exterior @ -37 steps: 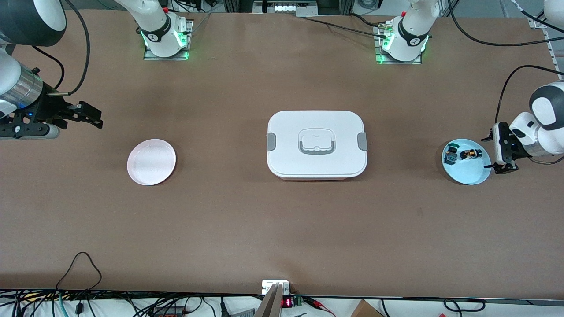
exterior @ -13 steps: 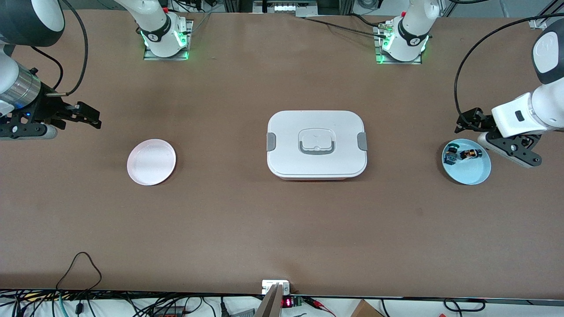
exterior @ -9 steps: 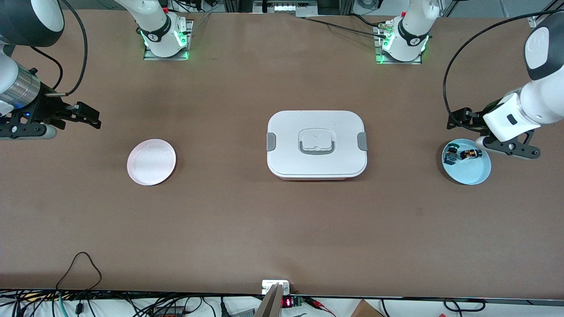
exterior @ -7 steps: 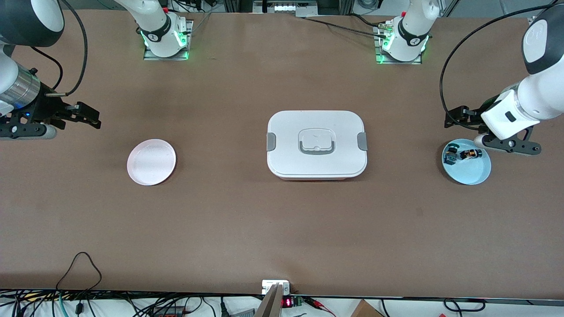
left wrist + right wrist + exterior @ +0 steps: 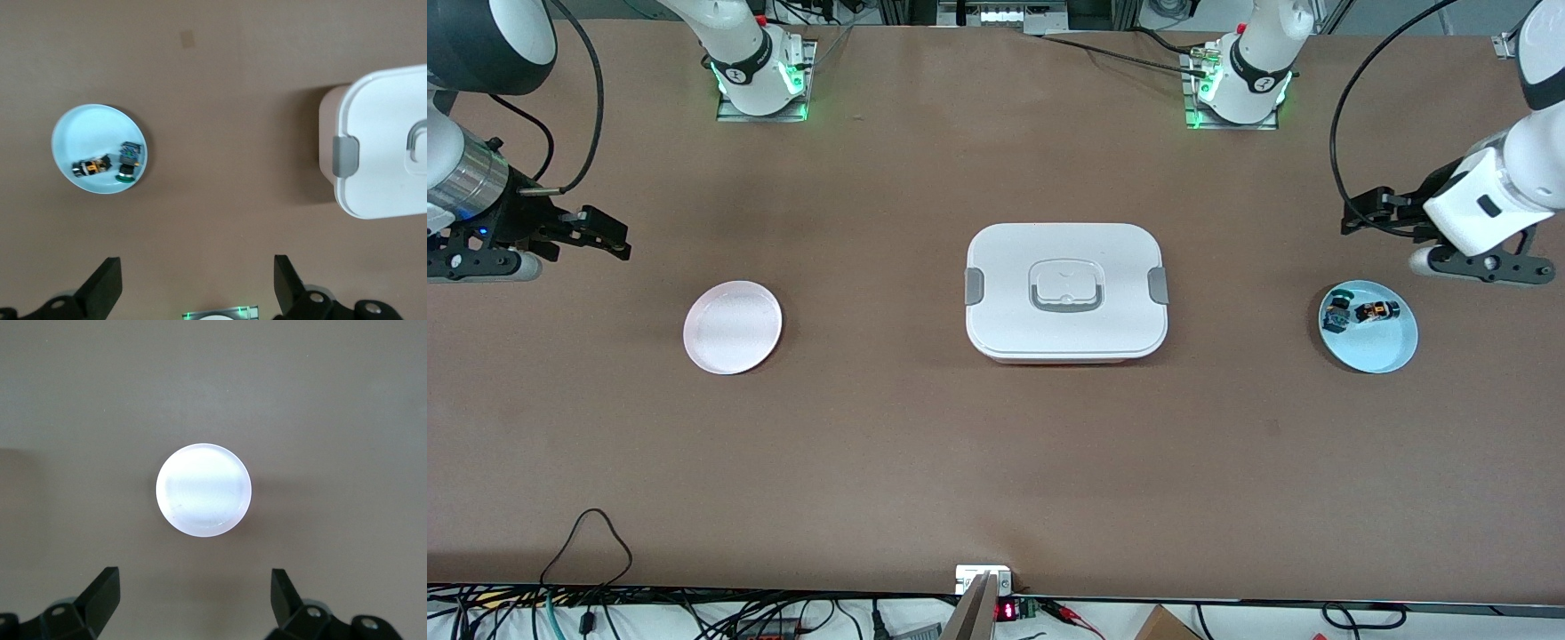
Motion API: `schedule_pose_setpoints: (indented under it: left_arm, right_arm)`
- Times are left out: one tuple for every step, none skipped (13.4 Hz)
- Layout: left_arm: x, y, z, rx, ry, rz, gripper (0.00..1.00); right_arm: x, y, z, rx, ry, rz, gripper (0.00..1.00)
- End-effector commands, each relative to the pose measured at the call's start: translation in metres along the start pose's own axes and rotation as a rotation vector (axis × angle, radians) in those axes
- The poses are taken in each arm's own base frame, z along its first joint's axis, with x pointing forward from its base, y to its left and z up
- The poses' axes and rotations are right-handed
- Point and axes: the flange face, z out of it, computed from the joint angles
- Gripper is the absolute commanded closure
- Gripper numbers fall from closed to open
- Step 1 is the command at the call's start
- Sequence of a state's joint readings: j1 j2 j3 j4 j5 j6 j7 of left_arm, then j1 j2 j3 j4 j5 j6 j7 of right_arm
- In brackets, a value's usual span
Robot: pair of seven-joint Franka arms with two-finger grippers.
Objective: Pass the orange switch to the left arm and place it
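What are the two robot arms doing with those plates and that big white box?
Nothing is being held yet. The orange switch lies in a blue plate at the left arm's end of the table, next to a green switch. The left pincer hangs open above the table near that plate. The white box sits closed in the middle. The right arm waits, its right pincer open near an empty pink plate.
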State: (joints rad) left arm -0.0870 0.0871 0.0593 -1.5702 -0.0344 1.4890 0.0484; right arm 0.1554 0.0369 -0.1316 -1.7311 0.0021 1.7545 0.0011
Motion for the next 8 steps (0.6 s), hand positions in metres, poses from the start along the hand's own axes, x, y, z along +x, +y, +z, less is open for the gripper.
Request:
schedule_pose_setpoints:
  left_arm:
    - [0.003, -0.007, -0.019, 0.019, 0.022, -0.031, 0.00]
    - [0.002, -0.008, -0.023, 0.017, 0.030, -0.035, 0.00]
    - [0.001, -0.011, -0.027, 0.016, 0.039, -0.039, 0.00]
    - [0.001, -0.012, -0.034, 0.011, 0.058, -0.053, 0.00]
    - [0.001, -0.015, -0.036, 0.008, 0.065, -0.068, 0.00]
    - [0.001, -0.016, -0.037, 0.015, 0.067, -0.070, 0.00]
    - [0.003, -0.018, -0.035, 0.017, 0.080, -0.072, 0.00]
    - [0.002, -0.021, -0.031, 0.017, 0.086, -0.077, 0.00]
  right_arm:
    - [-0.004, 0.003, 0.000, 0.018, 0.007, 0.021, 0.00]
    - [-0.004, 0.003, 0.000, 0.018, 0.007, 0.021, 0.00]
    - [-0.004, 0.000, 0.000, 0.018, 0.007, 0.017, 0.00]
    - [-0.004, 0.000, -0.001, 0.018, 0.009, 0.017, 0.00]
    - [-0.004, 0.000, -0.001, 0.018, 0.009, 0.017, 0.00]
    - [-0.004, 0.000, -0.001, 0.018, 0.009, 0.017, 0.00]
    - [-0.004, 0.001, -0.001, 0.018, 0.007, 0.020, 0.00]
    - [-0.004, 0.001, -0.001, 0.018, 0.006, 0.020, 0.00]
